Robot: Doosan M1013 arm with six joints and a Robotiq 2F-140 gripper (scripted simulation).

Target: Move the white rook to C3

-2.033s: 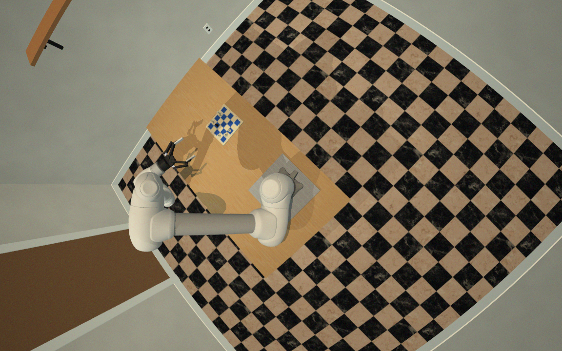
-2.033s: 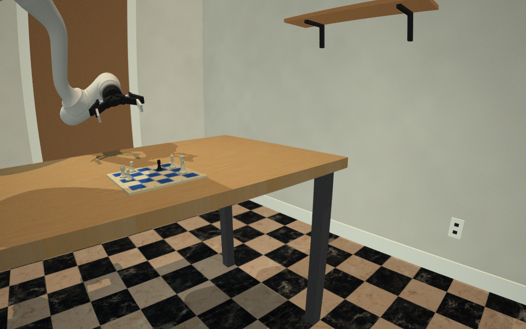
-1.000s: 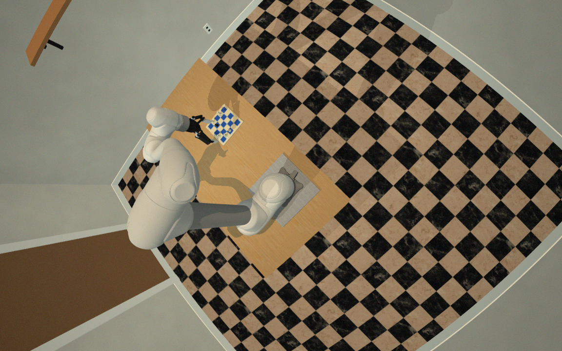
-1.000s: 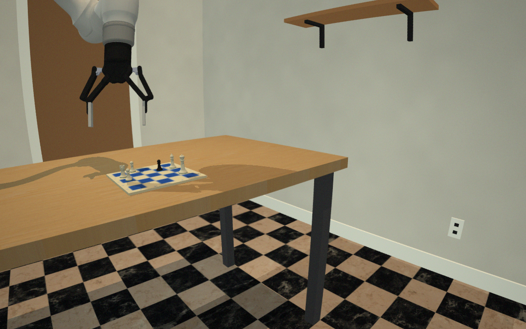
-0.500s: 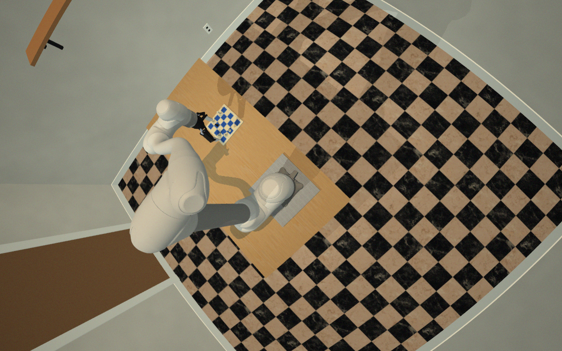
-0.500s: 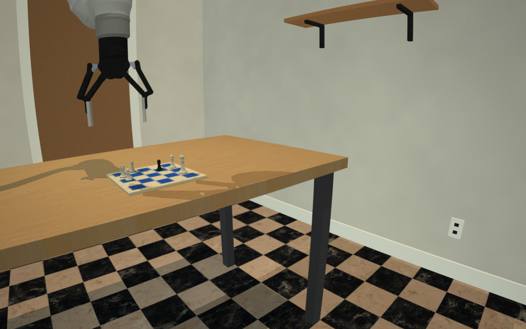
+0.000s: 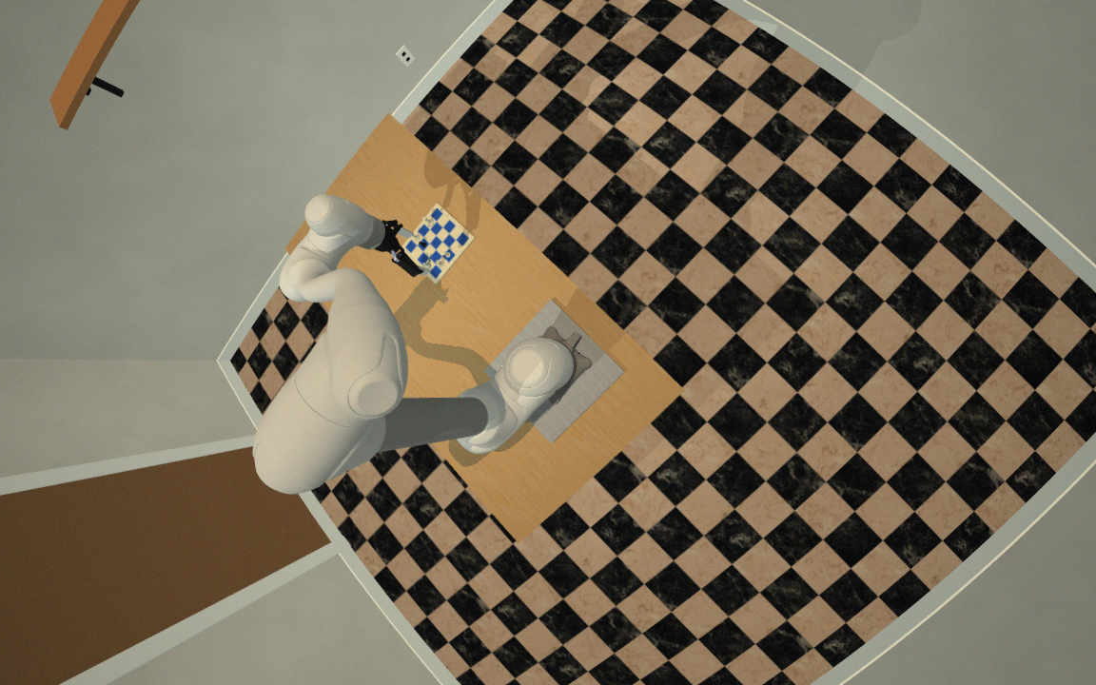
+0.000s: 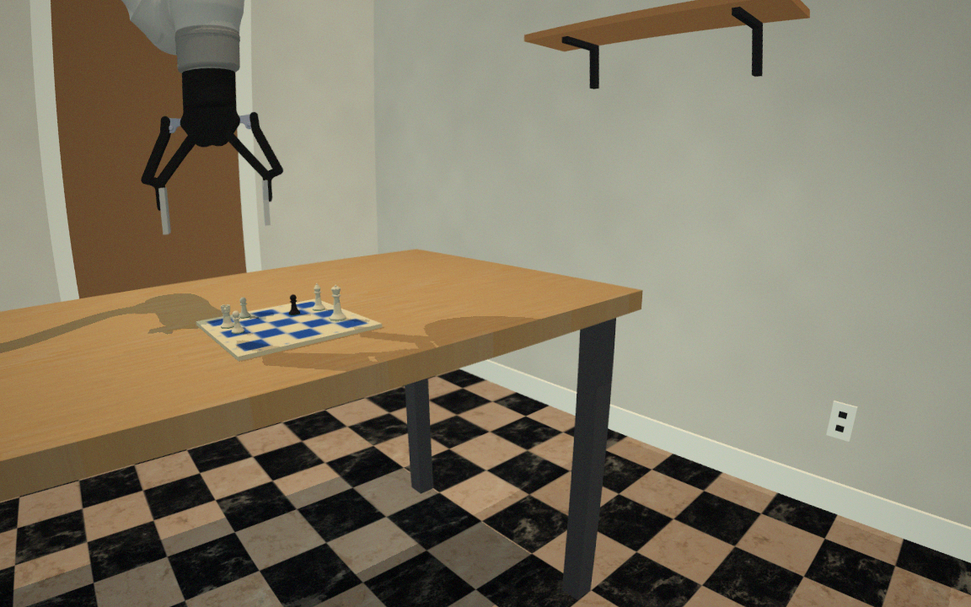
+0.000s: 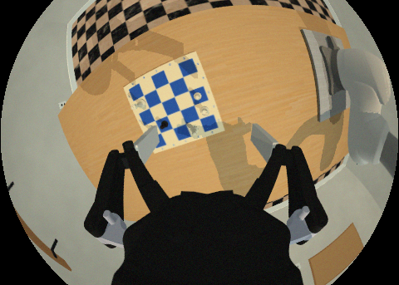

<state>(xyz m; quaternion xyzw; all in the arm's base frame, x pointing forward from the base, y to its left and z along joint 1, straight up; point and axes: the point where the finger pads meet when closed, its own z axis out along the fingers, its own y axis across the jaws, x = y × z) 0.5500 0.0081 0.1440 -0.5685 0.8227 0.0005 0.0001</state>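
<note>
The gripper hangs high above the counter, pointing straight down, its two black linkage arms splayed wide and the thin pale fingers released, with nothing between them. It sits on a glossy black wrist below a smooth off-white arm, whose rounded joints bend back to a base on a grey square mat.

The counter is a flat slab of light, streaky wood on dark square legs. On it lies a small square chessboard with blue and cream squares and a pale wooden border. In the exterior view the gripper is over the counter behind the board's left end, well above the pieces.

The white rook, a short piece with a notched top, stands upright near the board's left corner, with a small white pawn just beside it and another white piece close behind. A black pawn stands along the far edge, and two taller white pieces stand toward the right end. The square labels are too small to read.

The floor is a glossy check of black marble and tan tiles. A wooden shelf on black brackets hangs on the plain grey wall.
</note>
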